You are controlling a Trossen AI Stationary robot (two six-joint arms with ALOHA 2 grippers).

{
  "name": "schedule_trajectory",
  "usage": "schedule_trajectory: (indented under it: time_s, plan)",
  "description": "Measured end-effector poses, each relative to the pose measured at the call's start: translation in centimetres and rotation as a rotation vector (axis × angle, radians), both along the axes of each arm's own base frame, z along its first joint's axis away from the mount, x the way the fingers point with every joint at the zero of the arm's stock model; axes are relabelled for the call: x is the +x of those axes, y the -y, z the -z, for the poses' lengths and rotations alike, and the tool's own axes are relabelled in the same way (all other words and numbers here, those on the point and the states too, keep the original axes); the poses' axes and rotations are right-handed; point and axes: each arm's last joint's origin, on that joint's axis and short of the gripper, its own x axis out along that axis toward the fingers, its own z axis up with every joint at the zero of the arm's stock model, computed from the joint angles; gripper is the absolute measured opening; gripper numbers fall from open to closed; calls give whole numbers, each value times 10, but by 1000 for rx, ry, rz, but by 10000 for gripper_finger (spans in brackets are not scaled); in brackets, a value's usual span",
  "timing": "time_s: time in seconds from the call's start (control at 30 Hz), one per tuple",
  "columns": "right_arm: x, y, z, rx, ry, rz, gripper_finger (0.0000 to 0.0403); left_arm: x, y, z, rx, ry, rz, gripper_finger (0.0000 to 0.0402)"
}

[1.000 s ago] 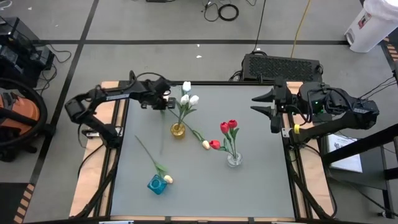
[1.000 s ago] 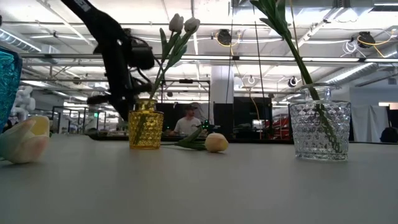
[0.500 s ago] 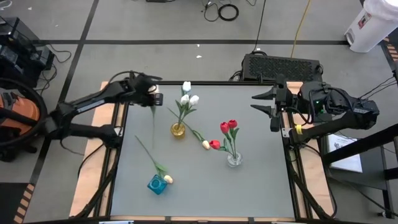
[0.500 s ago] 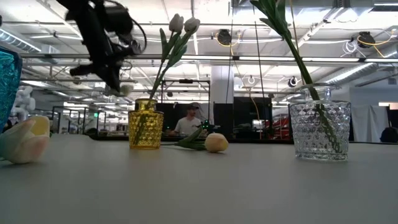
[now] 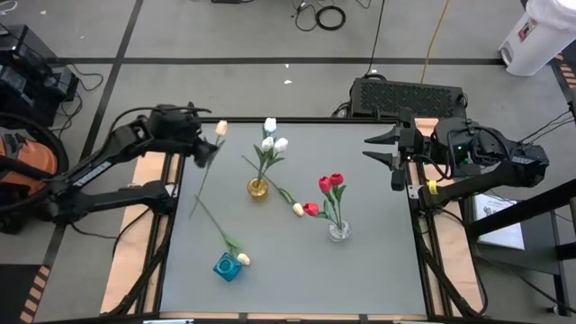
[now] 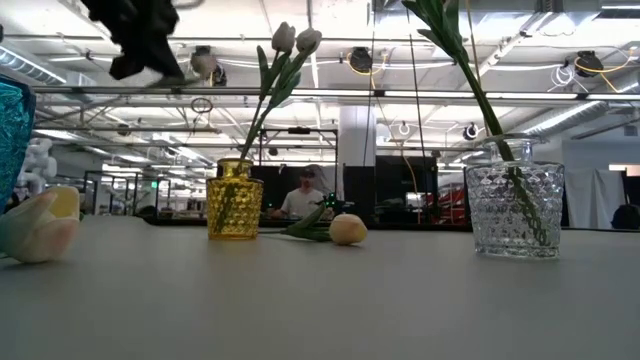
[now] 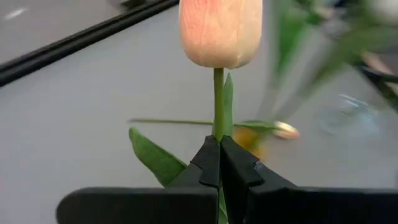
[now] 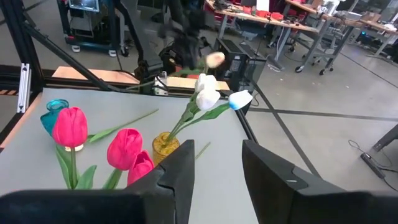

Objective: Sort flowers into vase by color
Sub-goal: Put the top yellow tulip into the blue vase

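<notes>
From above, the left gripper [image 5: 205, 151] hangs over the far left corner of the grey tabletop [image 5: 378, 261], pinched shut on the stem of a pale yellow tulip [image 5: 220, 129], its head pointing toward the far edge and its thin stem trailing down toward the mat. The right gripper [image 5: 385, 155] waits at the far right edge, fingers spread with nothing between them. Toward the middle, a yellow vase [image 5: 257, 189] holds three white tulips [image 5: 273, 139]; a clear vase [image 5: 339, 230] nearer the right side holds red tulips [image 5: 330, 184]; a blue vase [image 5: 227, 266] stands near the front left with a yellow flower [image 5: 243, 259] lying beside it. One more flower — a yellowish [image 5: 297, 209] one — lies flat between the yellow and clear vases. From table height, the left arm's gripper [image 6: 150, 55] shows high up at the left, with the yellow vase [image 6: 235, 200] below it and the clear vase [image 6: 515, 210] to the right; a person sits in the room behind. The left wrist camera shows its two dark fingertips [image 7: 208, 163] closed tight on the green stem just below the peach-yellow head [image 7: 220, 31]. The right wrist camera looks past its parted fingers [image 8: 179, 171] at the red tulips [image 8: 127, 149] and the white ones.
</notes>
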Motion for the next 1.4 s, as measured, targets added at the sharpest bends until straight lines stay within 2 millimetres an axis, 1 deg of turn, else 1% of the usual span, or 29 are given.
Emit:
schedule_trajectory:
  time_s: [0.13, 0.27, 0.47, 0.6, 0.7, 0.9, 1.2, 1.4]
  plan:
    - [0, 0, 0, 0, 0, 0, 125, -10, 13, -10, 29, 109, 182, 1]
    - [0, 0, 0, 0, 0, 0, 125, -23, 28, -18, 55, 223, 324, 1]
    - [0, 0, 0, 0, -1, -1, 125, -44, 48, -37, 148, 434, 460, 1]
    - [0, 0, 0, 0, -1, -1, 125, -52, 56, -49, 176, 565, 486, 1]
    - [0, 0, 0, 0, -1, -1, 125, -55, 60, -57, 191, 647, 556, 1]
    - [0, 0, 0, 0, -1, -1, 125, -54, 65, -67, 193, 741, 730, 1]
    - [0, 0, 0, 0, -1, -1, 125, -54, 72, -70, 151, 789, 969, 1]
    - [0, 0, 0, 0, -1, -1, 125, -53, 77, -71, 181, 814, 1057, 1]
